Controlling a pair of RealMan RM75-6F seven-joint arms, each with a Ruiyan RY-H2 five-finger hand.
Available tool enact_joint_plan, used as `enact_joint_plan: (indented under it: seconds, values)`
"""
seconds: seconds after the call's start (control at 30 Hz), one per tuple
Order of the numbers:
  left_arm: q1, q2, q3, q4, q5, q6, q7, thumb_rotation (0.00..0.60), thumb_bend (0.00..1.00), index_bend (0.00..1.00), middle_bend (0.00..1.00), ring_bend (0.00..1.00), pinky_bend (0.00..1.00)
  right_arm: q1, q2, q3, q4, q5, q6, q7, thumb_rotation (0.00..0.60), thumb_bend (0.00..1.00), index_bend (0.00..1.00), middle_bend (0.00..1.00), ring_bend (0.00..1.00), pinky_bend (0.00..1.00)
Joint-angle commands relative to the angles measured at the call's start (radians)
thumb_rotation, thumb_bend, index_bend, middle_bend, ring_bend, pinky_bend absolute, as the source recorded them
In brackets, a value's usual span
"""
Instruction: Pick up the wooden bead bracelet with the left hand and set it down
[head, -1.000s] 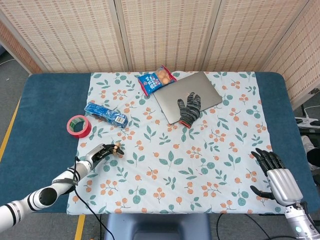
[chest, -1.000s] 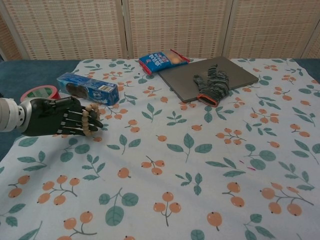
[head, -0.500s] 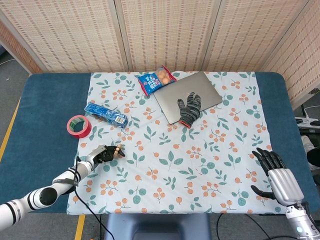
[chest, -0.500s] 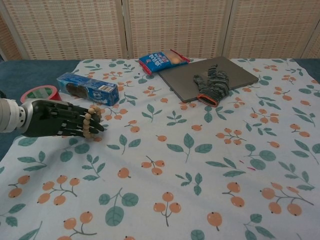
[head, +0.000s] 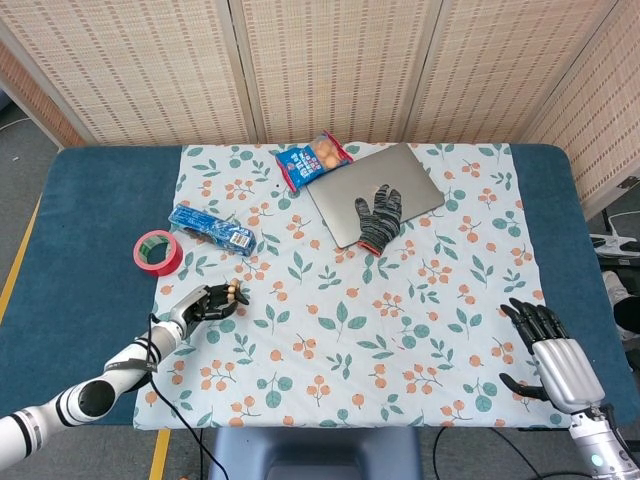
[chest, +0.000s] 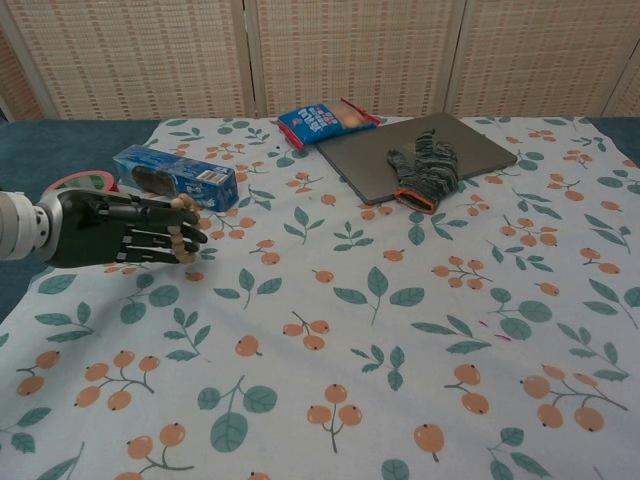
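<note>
The wooden bead bracelet (chest: 182, 230) is a loop of light tan beads hanging across the fingertips of my black left hand (chest: 120, 231), just above the floral cloth. From the head camera the same bracelet (head: 235, 295) sits at the tips of the left hand (head: 203, 305) near the cloth's left edge. The hand holds it with fingers stretched forward and slightly curled. My right hand (head: 555, 350) hovers above the table's front right with fingers apart and nothing in it; the chest view does not show it.
A red tape roll (head: 157, 252) and a blue snack box (head: 212, 229) lie just beyond the left hand. Farther back are a blue snack bag (head: 314, 160), a grey laptop (head: 405, 175) and a knit glove (head: 380, 215) lying on it.
The left hand has risen slightly and shifted a little toward the far side with the bracelet still on its fingertips. The right hand has not moved.
</note>
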Motion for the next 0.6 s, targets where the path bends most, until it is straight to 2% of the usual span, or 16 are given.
enact_joint_plan:
  seconds: [0.03,0.17,0.3,0.4,0.47,0.6]
  values:
    - [-0.001,-0.003,0.004,0.001,-0.012,0.01,-0.009,0.57,0.44,0.58,0.42,0.17,0.07,0.002,0.001,-0.001,-0.001,0.0,-0.004,-0.001,0.6,0.12,0.0,0.0,0.0,0.0]
    - [-0.004,-0.004,0.008,0.004,-0.017,0.01,-0.014,0.551,0.44,0.65,0.43,0.17,0.06,0.003,0.002,-0.001,-0.001,0.001,-0.006,-0.003,0.6,0.12,0.0,0.0,0.0,0.0]
    - [-0.007,-0.005,0.009,0.004,-0.017,0.003,-0.02,0.473,0.43,0.66,0.43,0.17,0.06,0.004,0.004,-0.002,-0.002,0.002,-0.009,-0.005,0.6,0.12,0.0,0.0,0.0,0.0]
    - [-0.008,-0.005,0.009,0.005,-0.014,-0.005,-0.023,0.443,0.42,0.66,0.43,0.17,0.05,0.004,0.005,-0.003,-0.003,0.003,-0.011,-0.005,0.6,0.12,0.0,0.0,0.0,0.0]
    - [-0.009,-0.003,0.01,0.006,-0.008,-0.016,-0.022,0.434,0.44,0.66,0.43,0.17,0.05,0.005,0.006,-0.003,-0.003,0.003,-0.012,-0.004,0.6,0.12,0.0,0.0,0.0,0.0]
    - [-0.007,-0.005,0.007,0.007,0.0,-0.025,-0.025,0.413,0.54,0.66,0.43,0.17,0.04,0.006,0.007,-0.004,-0.005,0.003,-0.015,-0.002,0.6,0.12,0.0,0.0,0.0,0.0]
